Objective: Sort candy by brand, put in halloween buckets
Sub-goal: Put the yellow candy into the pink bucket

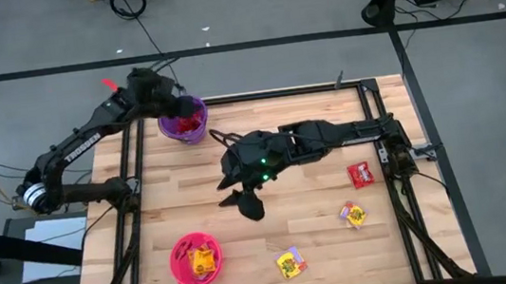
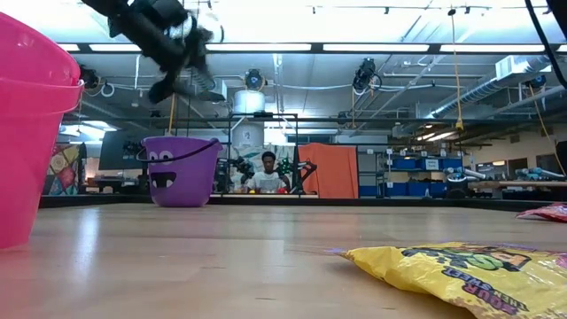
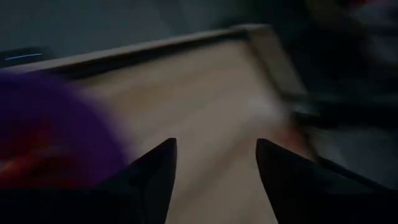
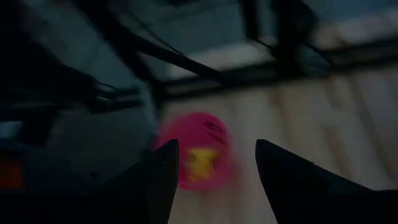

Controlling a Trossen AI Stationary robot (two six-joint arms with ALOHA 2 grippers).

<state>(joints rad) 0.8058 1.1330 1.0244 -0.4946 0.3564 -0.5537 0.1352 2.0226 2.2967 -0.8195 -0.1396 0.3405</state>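
Observation:
A purple bucket [image 1: 183,123] stands at the table's far left with red candy [image 1: 190,122] inside; the low view shows it upright [image 2: 182,170]. My left gripper [image 1: 180,101] hovers over its far rim, open and empty [image 3: 214,143], the bucket [image 3: 50,137] beside its fingers. A pink bucket [image 1: 196,259] with yellow candy [image 1: 201,260] stands at the near left. My right gripper [image 1: 243,200] hangs open and empty [image 4: 214,143] over the table's middle, pointing toward the pink bucket [image 4: 199,152]. One red packet [image 1: 361,175] and two yellow packets [image 1: 352,215], [image 1: 292,264] lie flat on the table's right half.
A dark metal frame [image 1: 133,175] runs along the table's edges. In the low view the pink bucket [image 2: 31,133] and a yellow packet [image 2: 461,270] sit close to the camera. A person [image 2: 266,173] sits far behind the table. Bare wood lies between the buckets.

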